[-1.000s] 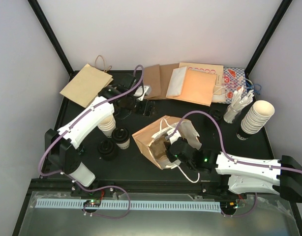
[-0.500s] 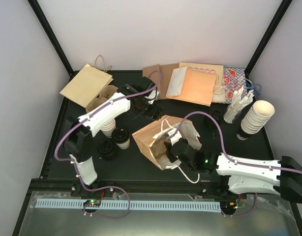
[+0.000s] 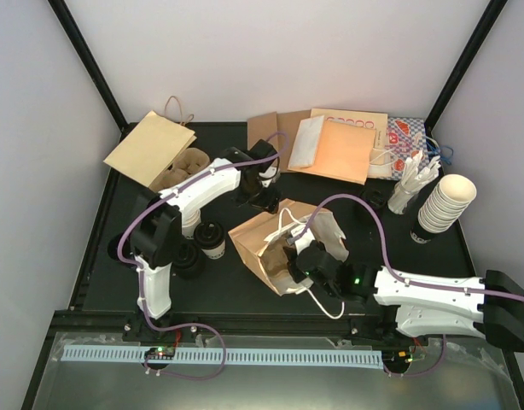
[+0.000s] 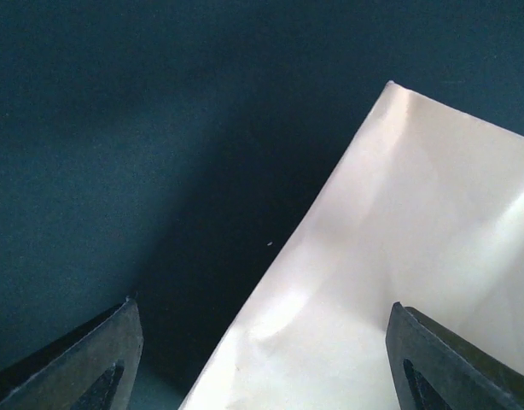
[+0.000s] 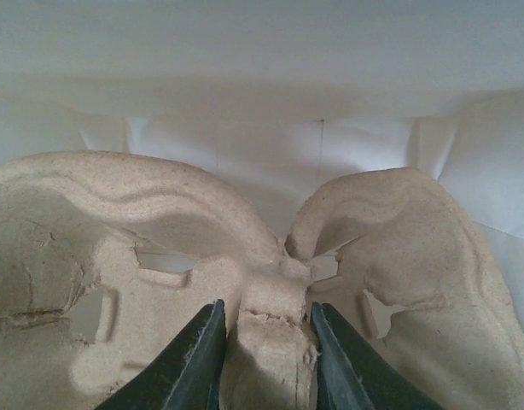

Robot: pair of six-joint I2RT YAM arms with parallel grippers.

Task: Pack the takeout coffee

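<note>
Two lidded coffee cups stand left of centre: one [image 3: 212, 238] and one [image 3: 188, 258] nearer the front. A brown paper bag [image 3: 264, 239] lies open on its side at the centre. My right gripper [image 3: 296, 261] reaches into its mouth. In the right wrist view it [image 5: 267, 306] is shut on the middle post of a pulp carrier tray [image 5: 117, 256] inside the white-lined bag. My left gripper [image 3: 264, 190] hovers at the bag's far edge, apart from the cups. In the left wrist view it [image 4: 262, 307] is open and empty above a pale paper corner [image 4: 398, 248].
Lidless cream cups [image 3: 189, 219] stand beside the lidded ones. A second pulp tray [image 3: 180, 166] and a flat brown bag [image 3: 150, 146] lie at back left. Flat bags [image 3: 339, 145] line the back. A tall cup stack [image 3: 446, 203] and white utensils [image 3: 411, 184] are at right.
My left arm has come down near the bag's far edge. My right gripper has stayed in the bag, holding the tray.
</note>
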